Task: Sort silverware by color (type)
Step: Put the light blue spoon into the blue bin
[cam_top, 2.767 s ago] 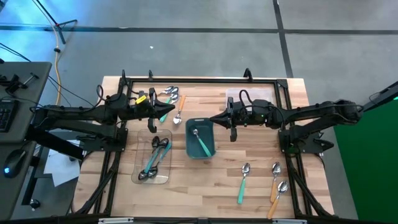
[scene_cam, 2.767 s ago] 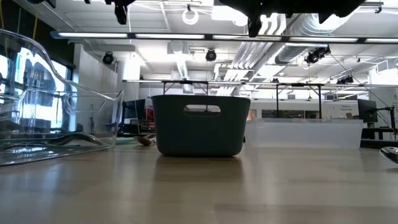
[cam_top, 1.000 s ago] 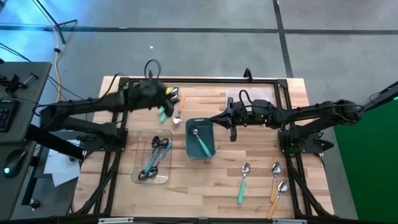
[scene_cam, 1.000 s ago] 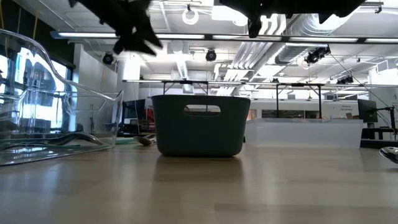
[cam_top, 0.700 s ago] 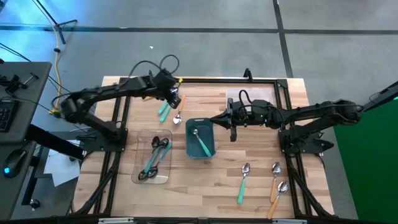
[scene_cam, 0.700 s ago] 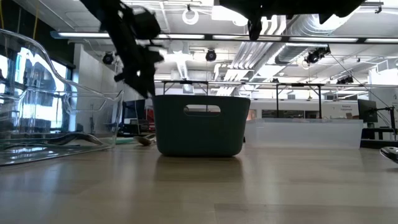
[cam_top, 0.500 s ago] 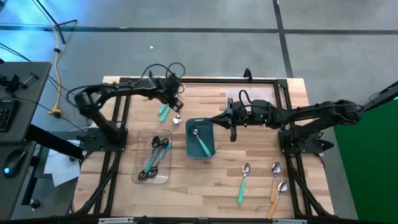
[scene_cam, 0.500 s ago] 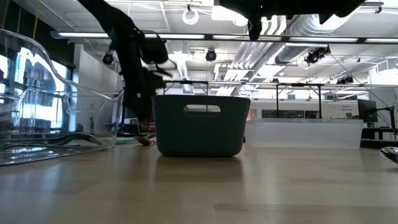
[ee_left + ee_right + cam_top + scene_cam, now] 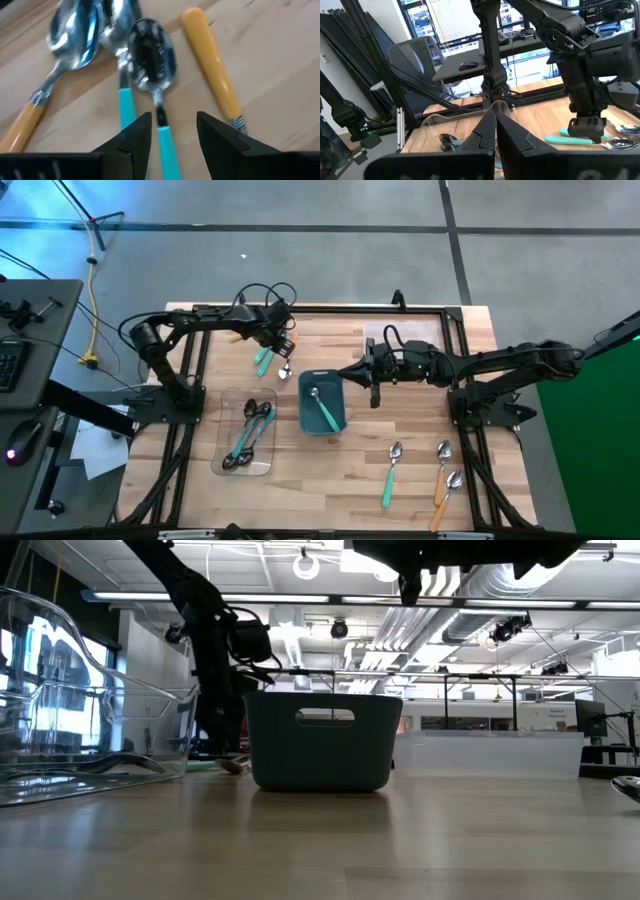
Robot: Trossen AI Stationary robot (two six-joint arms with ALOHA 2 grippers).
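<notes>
On the wooden table (image 9: 400,420), the left gripper (image 9: 172,134) straddles a teal spoon (image 9: 152,75), fingers spread

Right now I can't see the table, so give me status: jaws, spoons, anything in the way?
Left gripper jaws open, straddling a teal spoon. Right gripper shut, above the teal bin. Orange spoon crowds alongside.

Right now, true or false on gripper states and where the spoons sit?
1. The left gripper is open, its fingers either side of a teal-handled spoon. True.
2. The right gripper is open. False: it is shut and holds nothing.
3. The teal bin holds one teal-handled spoon. True.
4. The clear tray is empty. False: several spoons lie in it.
5. Orange-handled spoons lie beside the teal ones under the left gripper. True.
</notes>
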